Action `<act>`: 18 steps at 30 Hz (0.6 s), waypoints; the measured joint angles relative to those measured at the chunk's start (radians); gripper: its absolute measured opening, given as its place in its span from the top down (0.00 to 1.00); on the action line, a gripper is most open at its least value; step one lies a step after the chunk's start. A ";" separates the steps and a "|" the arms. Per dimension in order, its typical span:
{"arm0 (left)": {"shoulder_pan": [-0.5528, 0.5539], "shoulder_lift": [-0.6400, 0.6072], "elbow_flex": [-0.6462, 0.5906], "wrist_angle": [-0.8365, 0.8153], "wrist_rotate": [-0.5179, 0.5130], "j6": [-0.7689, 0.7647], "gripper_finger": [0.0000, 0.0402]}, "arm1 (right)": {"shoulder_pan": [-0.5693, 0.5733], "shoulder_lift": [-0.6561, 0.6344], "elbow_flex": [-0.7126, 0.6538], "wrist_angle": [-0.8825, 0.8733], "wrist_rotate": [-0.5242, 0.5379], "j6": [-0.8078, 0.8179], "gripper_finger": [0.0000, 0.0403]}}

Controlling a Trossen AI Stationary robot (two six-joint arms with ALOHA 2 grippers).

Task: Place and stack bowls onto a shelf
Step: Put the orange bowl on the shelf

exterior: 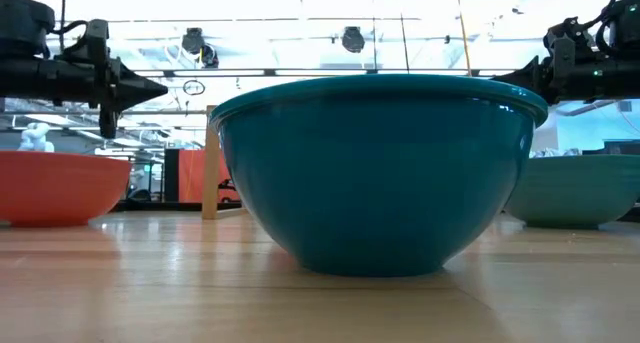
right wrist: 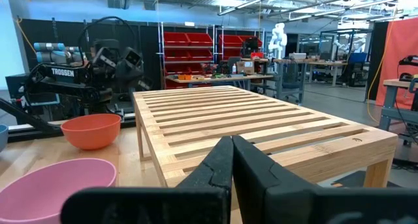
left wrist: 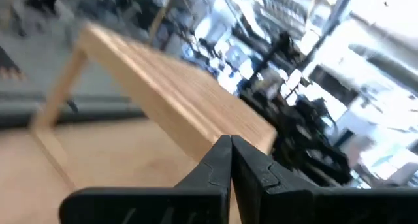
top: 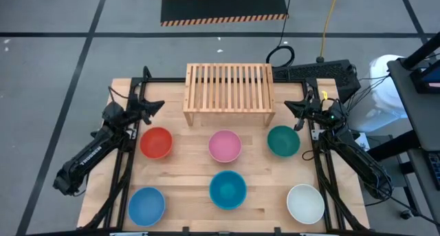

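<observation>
Bowls (top: 226, 145) untouched, left hand (top: 159, 105) closed, right hand (top: 289, 106) closed

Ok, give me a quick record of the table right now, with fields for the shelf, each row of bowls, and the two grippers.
shelf: shelf at the table's far edge, nothing on it
far row: red bowl, pink bowl, dark green bowl
near row: light blue bowl, teal bowl, white bowl
stacking: none, all six apart
left gripper: jaws shut, empty, beside the shelf's left end
right gripper: jaws shut, empty, beside the shelf's right end
</observation>
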 joint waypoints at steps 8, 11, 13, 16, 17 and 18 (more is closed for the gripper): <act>-0.149 0.000 0.000 0.037 0.030 0.050 0.98 | 0.000 0.000 0.000 0.000 0.000 0.000 0.99; -0.239 0.000 0.000 0.103 0.021 0.062 0.98 | 0.000 0.000 0.000 0.000 0.000 0.000 0.99; -0.304 0.000 0.000 0.119 -0.007 0.071 0.98 | 0.000 0.000 0.000 0.000 0.000 0.000 0.99; -0.414 0.005 0.000 0.077 -0.079 0.093 0.98 | 0.000 0.000 0.000 0.000 0.000 0.000 0.99; -0.453 0.012 0.000 0.064 -0.110 0.101 0.98 | 0.000 0.000 0.000 0.000 0.000 0.000 0.99; -0.492 0.022 0.000 0.056 -0.144 0.112 0.98 | 0.000 0.000 0.000 0.000 0.000 0.000 0.99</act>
